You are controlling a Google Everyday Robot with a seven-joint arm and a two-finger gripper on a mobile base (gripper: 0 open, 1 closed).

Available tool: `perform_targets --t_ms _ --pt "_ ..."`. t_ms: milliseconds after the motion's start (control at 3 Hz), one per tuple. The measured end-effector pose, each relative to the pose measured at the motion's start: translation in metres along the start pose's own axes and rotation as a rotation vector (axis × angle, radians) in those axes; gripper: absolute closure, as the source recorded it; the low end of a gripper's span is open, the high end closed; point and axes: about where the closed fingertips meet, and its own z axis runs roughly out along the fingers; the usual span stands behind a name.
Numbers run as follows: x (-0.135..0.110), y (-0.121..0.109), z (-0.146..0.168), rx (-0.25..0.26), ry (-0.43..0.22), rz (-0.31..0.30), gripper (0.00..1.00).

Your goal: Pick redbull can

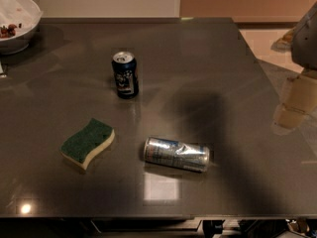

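Two cans share a dark, glossy table (213, 58). The redbull can (177, 154), slim, dented silver aluminium, lies on its side near the front edge, its long axis running left to right. The gripper (292, 105) hangs at the table's right edge, with the can well apart to its left. The gripper is open.

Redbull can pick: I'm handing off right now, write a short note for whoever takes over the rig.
The gripper is at the view's right edge, over the right side of the table, well apart from the redbull can.
The can lies on its side near the table's front centre, right of the green sponge; the dark blue can stands upright behind it.
Done: no grasp yet.
Left: reach, grasp, lift.
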Motion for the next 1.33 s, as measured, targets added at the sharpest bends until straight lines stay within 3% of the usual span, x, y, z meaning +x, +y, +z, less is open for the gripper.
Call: perform_targets --t_ms 667,1333 --pt "-0.003 0.001 0.0 -0.003 -0.001 -0.01 0.0" --pt "-0.054 0.037 0.027 -0.131 -0.065 -0.121 0.0"
